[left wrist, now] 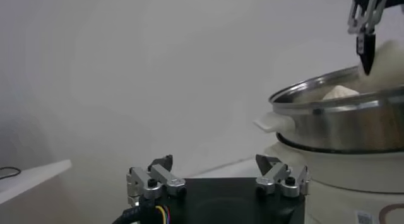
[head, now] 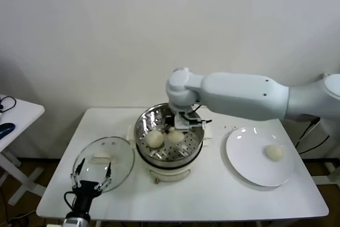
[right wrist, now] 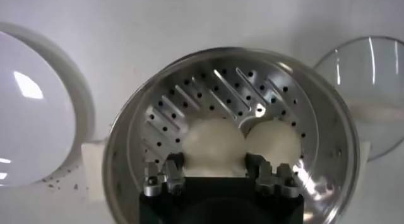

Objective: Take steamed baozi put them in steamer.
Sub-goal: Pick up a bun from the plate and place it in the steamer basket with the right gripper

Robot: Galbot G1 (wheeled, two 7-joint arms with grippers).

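Head view: a white table (head: pixel 212 195) is seen bearing the steamer (head: pixel 169 136) at its middle, a glass lid (head: pixel 103 162) laid flat to the robot's left of it, and a white plate (head: pixel 249 158) to the robot's right. One bun (head: pixel 274 152) is left on the plate; one bun is seen on the perforated tray, and a second is held above it. The right gripper (head: pixel 180 126) is held over the steamer's far half, holding the second bun (head: pixel 176 136), with the arm stretched in from the right above the plate. The left gripper (head: pixel 91 176) is parked near the table's front edge, over the lid, its fingers spread wide and empty. Left wrist view: the splayed fingers (left wrist: pixel 154 175) are shown below and to the left of the steamer's steel wall (left wrist: pixel 341 121); the right gripper's tips (left wrist: pixel 366 52) are seen hanging above the rim. Right wrist view: the right gripper's fingers (right wrist: pixel 170 171) are set on either side of one bun (right wrist: pixel 214 146), narrowed about it with the bun held up above the tray. The other bun (right wrist: pixel 278 140) lies lower, on the tray.
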